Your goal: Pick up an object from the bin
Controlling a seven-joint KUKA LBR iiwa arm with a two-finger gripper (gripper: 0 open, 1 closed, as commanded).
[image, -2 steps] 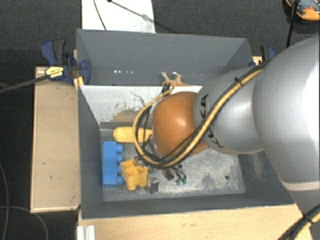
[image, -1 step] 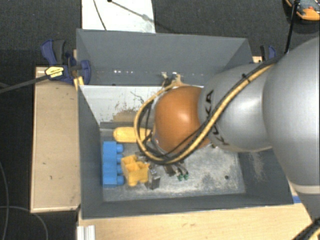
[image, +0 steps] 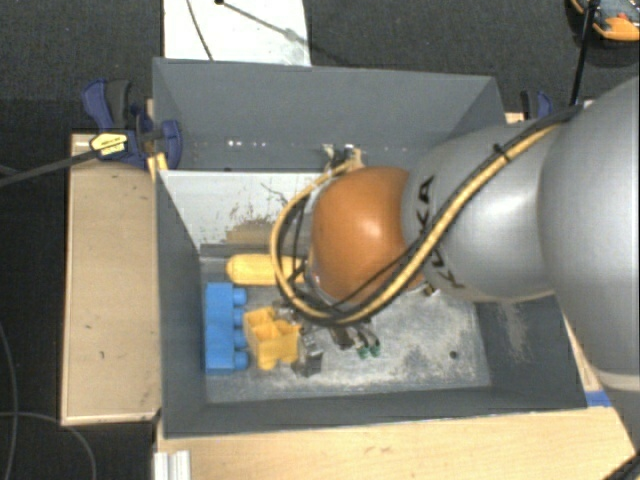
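My gripper (image: 332, 342) is low over the bin floor near the front, mostly hidden under the arm's orange cover. Just to its left, and touching or almost touching it, lies a chunky yellow toy block (image: 268, 336). A blue studded brick (image: 224, 326) lies lengthwise along the left wall, right beside the yellow block. Behind these two, a rounded, elongated yellow thing (image: 250, 268) lies on the floor, with its right end hidden by the arm's cables.
The big grey arm covers the bin's right half and reaches in from the right. Bare, scuffed floor shows at the front right of the gripper. The left wall stands close behind the blue brick.
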